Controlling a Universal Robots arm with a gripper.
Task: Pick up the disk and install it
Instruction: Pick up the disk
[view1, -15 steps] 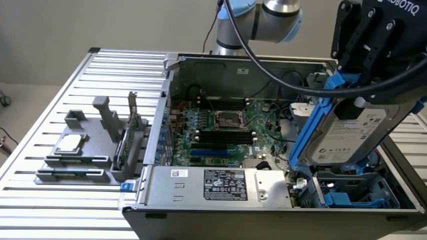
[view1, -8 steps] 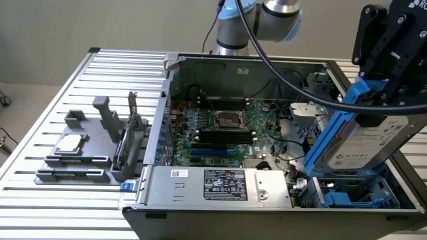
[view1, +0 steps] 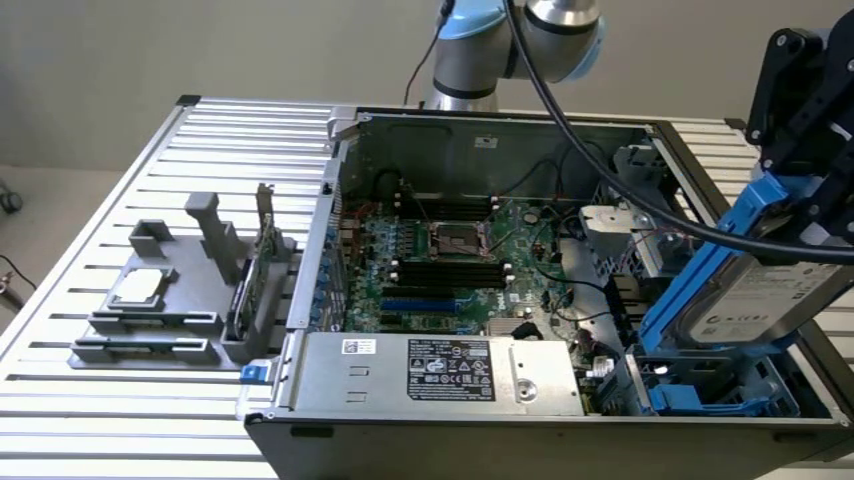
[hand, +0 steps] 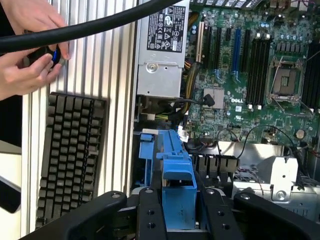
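Bench (view1: 80, 400): ribbed aluminium slats that carry everything, well below the fingers.
Case (view1: 467, 125): open desktop tower lying on its side with grey sheet-metal walls, below the fingers and reaching to the exterior view's left of them.
Motherboard (view1: 441, 260): green board with black slots and a square silver socket, on the case floor and well apart from the fingers.
Power supply (view1: 441, 370): silver metal box with a black-and-white label, along the near case wall to the exterior view's left of the fingers.
Keyboard (hand: 70, 155): black, flat on the bench outside the case wall.
Disk (view1: 767, 295): flat silver-grey metal with a white label, framed by a bright blue plastic carrier. It hangs from the fingers over the case's corner. Its long axis is steeply tilted, with the upper end at the fingers and the lower end slanting down toward the exterior view's left.
Holder (view1: 147, 310): grey plastic on the bench, far to the exterior view's left of the fingers, carrying a small square silver chip (view1: 140, 288).
Bay bracket (view1: 701, 395): bare blue plastic just beneath the disk's lower end. Whether they touch cannot be told.
Cable (view1: 627, 190): thick and black, sweeping across the case and passing in front of the disk.
Hands (hand: 25, 55): a person's, over the bench beyond the keyboard, pinching a small blue-and-black object (hand: 54, 56).
Fingers (hand: 150, 215): black, clamped on the carrier's blue end.
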